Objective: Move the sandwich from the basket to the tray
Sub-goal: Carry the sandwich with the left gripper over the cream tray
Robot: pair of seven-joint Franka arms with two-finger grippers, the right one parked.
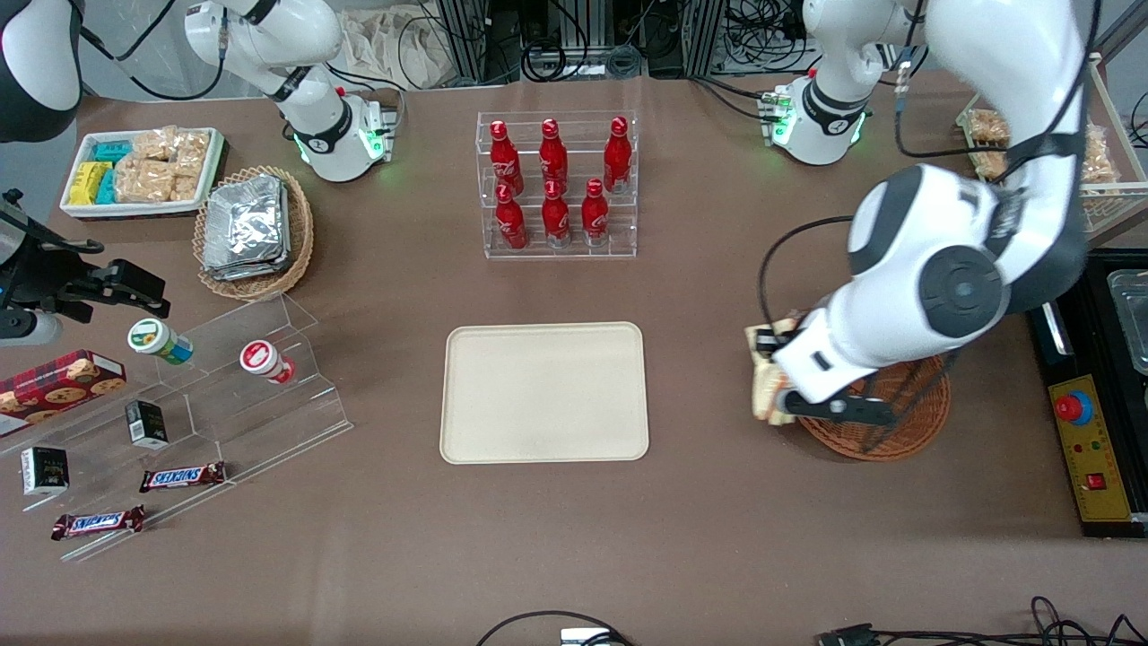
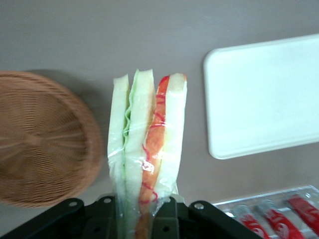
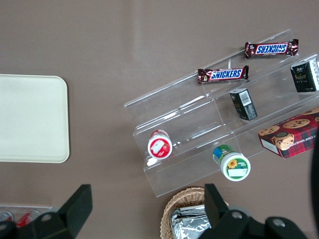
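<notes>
Sandwich sits clamped upright in the tool, above table between basket and tray.

end effector above table, grips sandwich | between basket and tray

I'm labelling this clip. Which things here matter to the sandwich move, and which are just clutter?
In the job:
sandwich, clamped in the gripper just outside the basket
tray, still bare

Lying about:
cola bottles
foil packs
Snickers bars
cookie box
</notes>
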